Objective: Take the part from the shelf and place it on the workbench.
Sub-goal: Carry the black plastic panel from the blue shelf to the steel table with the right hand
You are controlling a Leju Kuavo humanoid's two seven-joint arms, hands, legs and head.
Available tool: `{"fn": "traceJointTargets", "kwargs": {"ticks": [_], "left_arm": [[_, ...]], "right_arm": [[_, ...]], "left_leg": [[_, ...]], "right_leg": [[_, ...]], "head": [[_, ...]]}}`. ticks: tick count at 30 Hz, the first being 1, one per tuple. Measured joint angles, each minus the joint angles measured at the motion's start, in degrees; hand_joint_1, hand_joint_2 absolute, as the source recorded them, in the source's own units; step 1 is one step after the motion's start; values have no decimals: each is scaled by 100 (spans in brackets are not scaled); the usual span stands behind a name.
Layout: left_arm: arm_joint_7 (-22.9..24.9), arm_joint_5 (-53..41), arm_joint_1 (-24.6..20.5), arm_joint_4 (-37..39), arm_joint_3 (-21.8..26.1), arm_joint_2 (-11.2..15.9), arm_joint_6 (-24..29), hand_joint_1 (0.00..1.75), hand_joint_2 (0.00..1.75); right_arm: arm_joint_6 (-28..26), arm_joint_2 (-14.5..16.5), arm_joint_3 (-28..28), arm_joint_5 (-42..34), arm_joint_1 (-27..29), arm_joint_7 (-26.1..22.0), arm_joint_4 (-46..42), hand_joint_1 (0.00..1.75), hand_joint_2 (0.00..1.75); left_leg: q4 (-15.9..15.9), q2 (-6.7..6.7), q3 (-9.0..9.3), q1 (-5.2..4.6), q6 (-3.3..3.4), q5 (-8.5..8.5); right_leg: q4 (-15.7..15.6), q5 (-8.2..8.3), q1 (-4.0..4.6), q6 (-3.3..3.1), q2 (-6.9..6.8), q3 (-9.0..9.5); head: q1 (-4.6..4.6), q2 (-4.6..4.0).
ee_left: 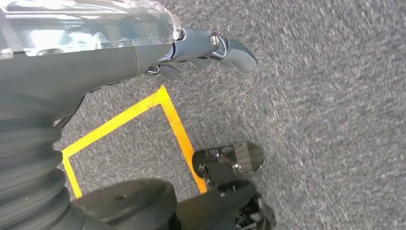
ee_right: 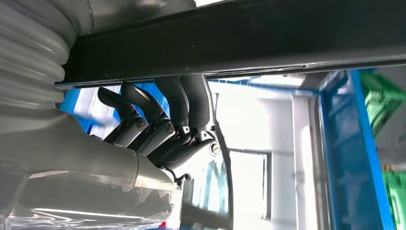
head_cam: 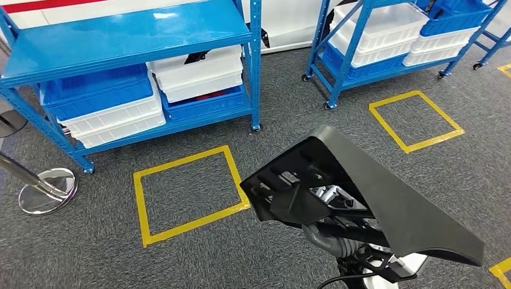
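You are seeing the right hand (ee_right: 158,129) gripping one black part (head_cam: 385,198) with its fingers (ee_right: 191,103) curled underneath, the left hand (ee_left: 201,48) hanging empty, fingers loosely curled, over carpet by two blue shelves (head_cam: 120,48).

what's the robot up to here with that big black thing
The right robot hand grips a large black moulded part, holding it up in front of the robot's body above the grey carpet. The left robot hand hangs over the floor holding nothing, near a yellow taped square. Blue shelves with white and blue bins stand ahead. The part is off the shelf but not yet set down; no workbench can be seen.
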Motion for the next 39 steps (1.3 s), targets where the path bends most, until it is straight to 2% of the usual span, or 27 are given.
{"fn": "traceJointTargets", "kwargs": {"ticks": [2, 3, 4, 6, 7, 8, 9, 11, 12, 13, 14, 15, 16, 18, 20, 22, 24, 26, 28, 29, 30, 32, 34, 35, 37, 38, 39], "left_arm": [[78, -16, -7, 0, 17, -9, -14, 0, 175], [138, -45, -8, 0, 21, -12, -21, 0, 175], [221, -89, -4, 0, 22, -13, -28, 0, 175], [460, -189, 18, 0, 20, -18, -36, 0, 175], [593, -235, 38, 0, 19, -21, -40, 0, 175], [701, -263, 62, 0, 19, -23, -42, 0, 175], [774, -277, 89, 1, 18, -26, -45, 0, 175], [820, -262, 130, 2, 19, -34, -68, 0, 175], [825, -248, 139, 2, 20, -42, -82, 0, 175], [828, -236, 143, 2, 20, -52, -95, 0, 175], [828, -231, 144, 3, 21, -67, -103, 0, 175], [827, -232, 145, 4, 20, -82, -110, 0, 175], [831, -235, 152, 5, 20, -100, -115, 0, 175], [843, -240, 176, 7, 20, -126, -123, 0, 175], [862, -251, 189, 8, 20, -157, -131, 0, 175], [873, -277, 182, 9, 20, -195, -139, 0, 175], [849, -292, 175, 9, 19, -226, -138, 0, 175], [760, -298, 181, 9, 19, -245, -138, 0, 175], [657, -319, 192, 9, 19, -248, -137, 0, 175], [622, -330, 193, 9, 19, -248, -131, 0, 175], [600, -338, 191, 9, 18, -248, -125, 0, 175], [581, -340, 183, 9, 18, -247, -111, 0, 175], [575, -324, 173, 8, 18, -234, -87, 0, 175], [566, -309, 167, 7, 18, -228, -66, 0, 175], [527, -268, 152, 7, 19, -220, -30, 0, 175], [503, -251, 142, 7, 20, -219, -19, 0, 175], [479, -236, 134, 7, 20, -217, -14, 0, 175]], "right_arm": [[10, -1, -115, -57, -48, 44, 2, 175, 175], [11, -1, -164, -79, -60, 58, 2, 175, 175], [12, -3, -213, -97, -58, 65, 1, 175, 175], [14, -14, -332, -121, 6, 59, -28, 175, 175], [15, -22, -404, -128, 57, 56, -54, 175, 175], [18, -30, -469, -137, 104, 56, -86, 175, 175], [23, -36, -517, -146, 137, 66, -111, 175, 175], [66, -40, -552, -179, 183, 132, -131, 175, 175], [94, -40, -557, -192, 212, 183, -130, 175, 175], [122, -40, -558, -203, 245, 236, -127, 175, 175], [139, -40, -559, -203, 274, 282, -121, 175, 175], [147, -40, -560, -193, 293, 321, -116, 175, 175], [151, -40, -560, -173, 304, 350, -112, 175, 175], [150, -40, -560, -127, 319, 389, -105, 175, 175], [156, -43, -555, -108, 331, 400, -78, 175, 175], [169, -56, -533, -110, 326, 398, -28, 175, 175], [159, -88, -502, -117, 290, 401, 28, 175, 175], [118, -131, -472, -121, 229, 412, 88, 175, 175], [86, -178, -448, -131, 200, 423, 146, 175, 175], [83, -207, -438, -144, 201, 426, 175, 175, 175], [82, -238, -426, -159, 199, 428, 201, 175, 175], [83, -297, -399, -183, 181, 428, 247, 175, 175], [85, -336, -370, -201, 147, 431, 288, 175, 175], [88, -357, -356, -218, 123, 431, 310, 175, 175], [98, -407, -328, -268, 72, 428, 355, 175, 175], [102, -438, -318, -295, 49, 423, 378, 175, 175], [103, -467, -310, -317, 26, 418, 403, 175, 175]], "left_leg": [[107, 99, -45, 2, -69, -49], [162, 136, -64, -11, -112, -79], [203, 170, -75, -25, -149, -102], [236, 243, -75, -36, -204, -119], [254, 247, -78, -22, -233, -141], [326, 190, -105, -7, -259, -213], [500, 93, -175, 6, -281, -349], [1208, -134, -473, 15, -297, -764], [1614, -190, -649, 11, -289, -935], [1904, -219, -775, 4, -270, -1015], [1987, -233, -810, -7, -237, -978], [1831, -247, -738, -24, -190, -834], [1483, -295, -577, -46, -123, -616], [739, -539, -243, -81, 42, -275], [414, -701, -104, -117, 143, -176], [254, -616, -42, -128, 160, -136], [1, -481, 62, -96, 148, -59], [-121, -333, 109, -78, 121, -9], [-97, -193, 92, -75, 103, -21], [-68, -123, 79, -70, 87, -38], [-28, -56, 66, -59, 64, -61], [89, 66, 42, -30, -11, -137], [207, 150, 11, -32, -102, -223], [239, 186, 4, -41, -143, -249], [254, 261, 17, -36, -209, -266], [278, 260, 20, -22, -240, -296], [371, 196, -11, -6, -265, -383]], "right_leg": [[-783, 296, -16, 25, -186, 456], [-1072, 367, -12, 2, -261, 611], [-1212, 376, 0, -33, -311, 676], [-1228, 363, 21, -129, -243, 649], [-1227, 374, 24, -167, -198, 636], [-1230, 388, 24, -203, -150, 624], [-1235, 406, 21, -238, -98, 611], [-1238, 432, 34, -284, 15, 580], [-1237, 440, 51, -298, 74, 569], [-1236, 446, 74, -307, 138, 564], [-1236, 450, 98, -315, 207, 565], [-1236, 454, 124, -321, 279, 572], [-1236, 457, 146, -325, 356, 582], [-1237, 469, 159, -323, 484, 590], [-1244, 500, 110, -278, 585, 559], [-1272, 542, 78, -209, 669, 528], [-1153, 452, 97, -166, 488, 448], [-619, 141, 88, -114, 181, 185], [35, -125, 32, -32, 70, -130], [159, -124, 1, 9, 48, -187], [61, -19, -28, 47, 22, -131], [-633, 306, -62, 96, -122, 249], [-1148, 462, -51, 52, -272, 520], [-1189, 447, -32, 0, -291, 535], [-1163, 462, -12, -98, -195, 497], [-1167, 475, -11, -136, -150, 483], [-1176, 493, -13, -171, -102, 467]], "head": [[0, 0], [-1, 0], [-2, 0], [-3, 0], [-2, 0], [-2, 0], [-3, 0], [-3, 0], [-3, 0], [-3, 0], [-3, 0], [-3, 0], [-3, 0], [-2, 0], [-2, 0], [-3, 0], [-2, 0], [-1, 0], [-1, 0], [-1, 0], [-1, 0], [-1, 0], [-1, 0], [-2, 0], [-2, 0], [-2, 0], [-2, 0]]}}
